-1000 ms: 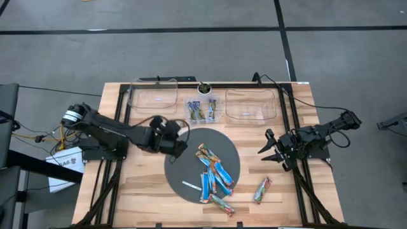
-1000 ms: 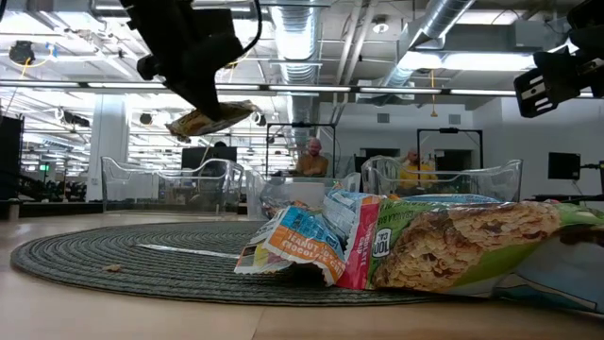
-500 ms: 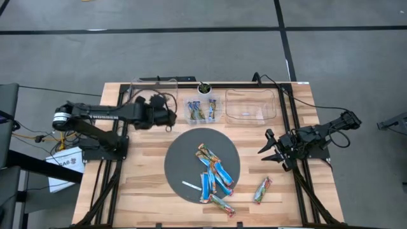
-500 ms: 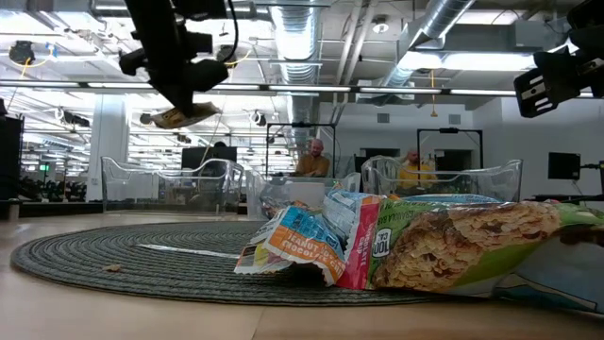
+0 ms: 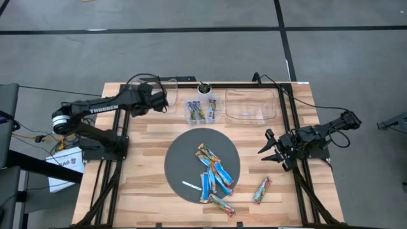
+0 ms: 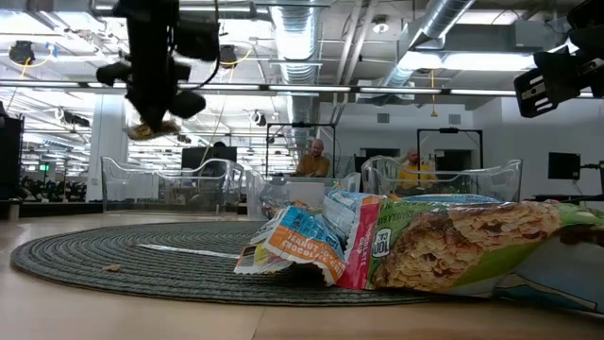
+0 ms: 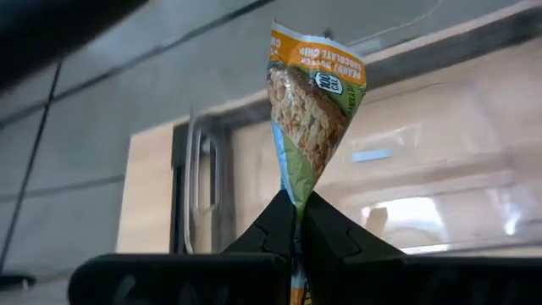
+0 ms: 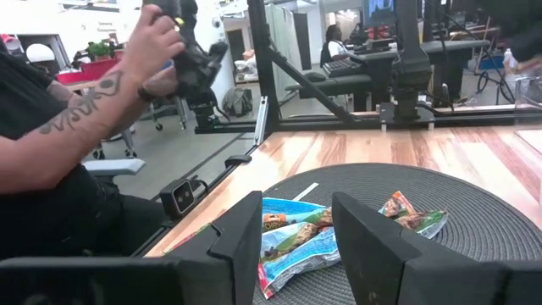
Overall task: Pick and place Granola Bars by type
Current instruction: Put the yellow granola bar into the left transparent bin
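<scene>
My left gripper [image 5: 160,100] is up over the left clear bin [image 5: 143,97] at the table's far side, shut on a green-tan-orange granola bar [image 7: 312,110]; the low view shows that bar [image 6: 153,129] high in the air. More granola bars [image 5: 213,175] lie flat in a loose heap on the round dark mat [image 5: 184,152], one [image 5: 262,189] lies on the wood right of the mat, and blue ones fill the small middle bin [image 5: 202,109]. My right gripper [image 5: 266,145] waits open near the table's right edge, facing the mat. My left gripper pinches the bar between its two fingers by one narrow end of the wrapper [image 7: 296,199]. The rest of the bar sticks out past the fingertips. It is lifted clear of the table, and in the low view it hangs tilted just below the gripper.
A second clear bin [image 5: 251,105] stands at the far right. A thin white strip [image 5: 191,186] lies on the mat's near part. A small white pot with a green plant [image 5: 203,88] stands behind the middle bin. A person's arm [image 8: 93,110] shows beyond the table's near side.
My left gripper has carried the bar from over the mat's left edge toward the table's far edge and left, ending over the left clear bin and turning as it went. It has stayed shut on the bar. The right arm has kept still.
</scene>
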Tool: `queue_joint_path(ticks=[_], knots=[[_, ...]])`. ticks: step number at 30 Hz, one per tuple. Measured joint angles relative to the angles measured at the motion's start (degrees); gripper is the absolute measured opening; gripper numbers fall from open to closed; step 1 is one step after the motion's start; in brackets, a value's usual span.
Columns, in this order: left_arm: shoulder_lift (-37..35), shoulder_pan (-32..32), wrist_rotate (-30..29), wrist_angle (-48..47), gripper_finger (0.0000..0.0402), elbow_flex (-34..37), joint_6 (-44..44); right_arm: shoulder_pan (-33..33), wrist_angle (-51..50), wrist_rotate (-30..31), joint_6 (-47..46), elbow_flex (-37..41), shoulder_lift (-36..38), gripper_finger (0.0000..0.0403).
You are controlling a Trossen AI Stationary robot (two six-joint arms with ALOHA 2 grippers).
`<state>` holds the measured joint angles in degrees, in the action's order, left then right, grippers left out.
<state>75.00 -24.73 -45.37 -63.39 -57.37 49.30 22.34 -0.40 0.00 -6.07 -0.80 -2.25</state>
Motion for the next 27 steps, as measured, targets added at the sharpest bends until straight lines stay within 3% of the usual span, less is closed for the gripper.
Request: queue_joint_path(ticks=[10,27], knots=[[0.04,-8.93,4.31,15.46,0.0002,10.72,-6.86,0.0,0.0,0.01,0.0,0.0,0.01,0.0139],[0.04,-13.06,4.53,24.43,0.0002,11.5,-14.73,0.01,0.0,0.0,0.0,0.0,0.01,0.0137]])
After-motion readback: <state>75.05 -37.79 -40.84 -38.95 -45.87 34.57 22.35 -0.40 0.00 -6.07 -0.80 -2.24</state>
